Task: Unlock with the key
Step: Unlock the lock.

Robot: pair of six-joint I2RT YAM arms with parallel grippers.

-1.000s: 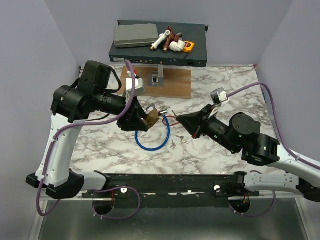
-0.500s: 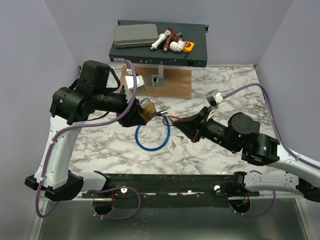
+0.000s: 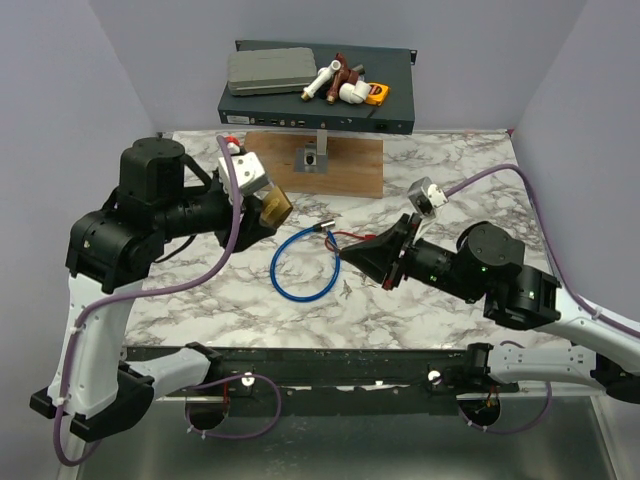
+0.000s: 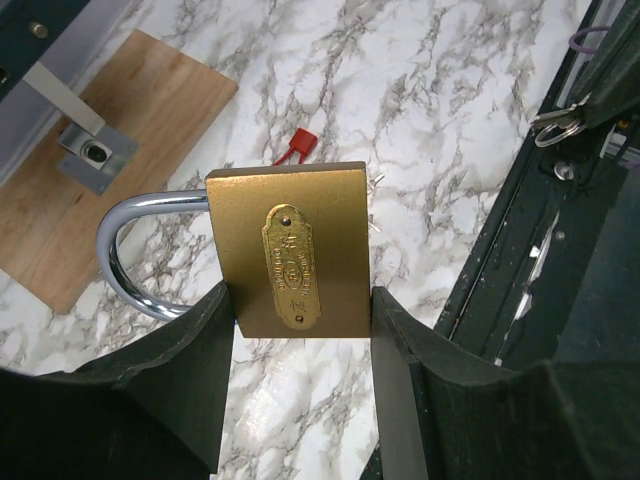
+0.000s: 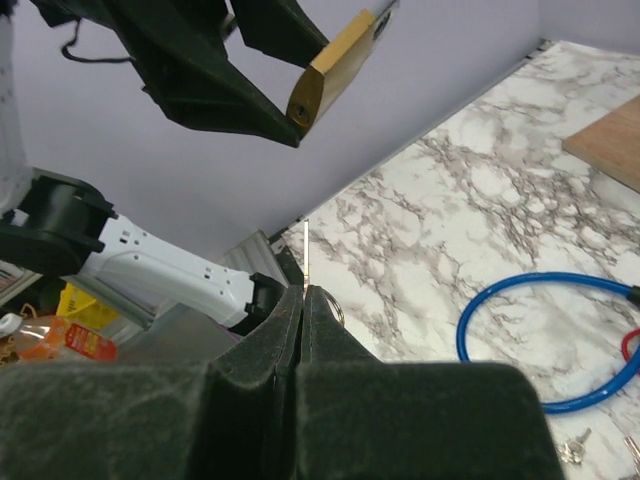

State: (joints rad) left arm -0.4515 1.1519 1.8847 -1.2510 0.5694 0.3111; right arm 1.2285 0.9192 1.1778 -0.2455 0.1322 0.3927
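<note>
A brass padlock with a silver shackle hangs in the air, clamped by its sides in my left gripper. In the left wrist view the padlock shows its flat face. My right gripper is shut on the key, whose thin silver blade sticks out of the fingertips edge-on, with a small ring beside it. In the right wrist view the padlock is above and slightly to the right of the right gripper's tip, well apart from the key tip.
A blue cable lies looped mid-table, with a red strap at its end. Small loose keys lie near it. A wooden board with a metal fixture sits behind. A dark box holds clutter at the back.
My left arm has lifted the padlock up and to the left, away from the cable, and turned it. The right gripper has edged slightly left with the key.
</note>
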